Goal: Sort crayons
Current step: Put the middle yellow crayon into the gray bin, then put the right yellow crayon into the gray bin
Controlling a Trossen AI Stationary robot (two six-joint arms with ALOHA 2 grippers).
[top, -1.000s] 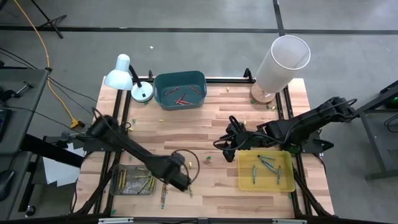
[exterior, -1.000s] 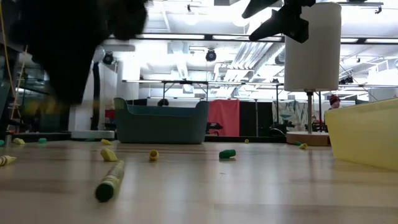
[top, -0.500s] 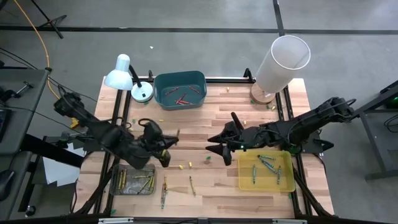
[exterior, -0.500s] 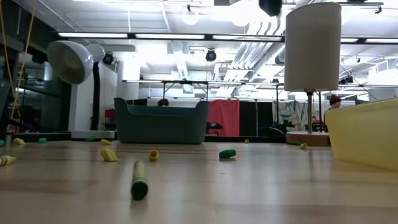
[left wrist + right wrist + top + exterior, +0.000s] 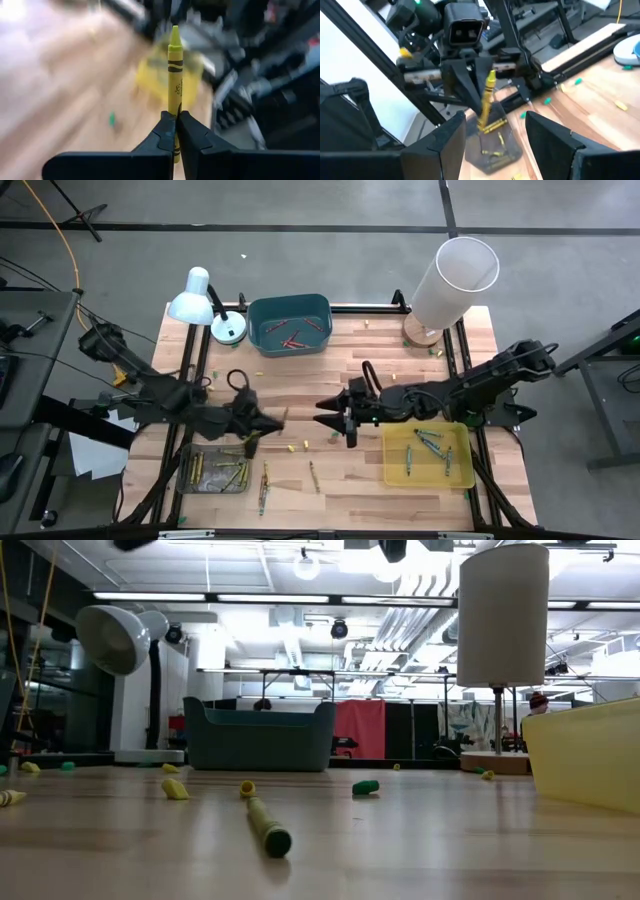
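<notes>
My left gripper (image 5: 272, 420) hovers over the middle of the table, shut on a yellow crayon (image 5: 174, 75). My right gripper (image 5: 322, 418) is open and empty just to its right, its fingers facing the left gripper. In the right wrist view the yellow crayon (image 5: 487, 100) stands ahead of the gap between my right fingers (image 5: 445, 145), apart from them. A green crayon (image 5: 268, 828) lies flat on the table, and other crayons (image 5: 263, 485) lie loose near the front edge. My left gripper pinches the yellow crayon's lower part (image 5: 175, 131) between its two fingers. The crayon stands crosswise to the fingers at their tips, its pointed end (image 5: 174, 31) up. It is lifted clear of the table.
A teal bin (image 5: 290, 325) with red crayons stands at the back, a yellow tray (image 5: 428, 458) with green crayons at the front right, and a dark tray (image 5: 213, 470) with yellow crayons at the front left. A lamp (image 5: 198, 298) and a white cylinder (image 5: 455, 275) stand at the far corners.
My left gripper has gone up from near the table's front edge toward its middle. My right gripper has gone toward the table's left, closer to the left gripper. The green crayon on the table has slid and turned about.
</notes>
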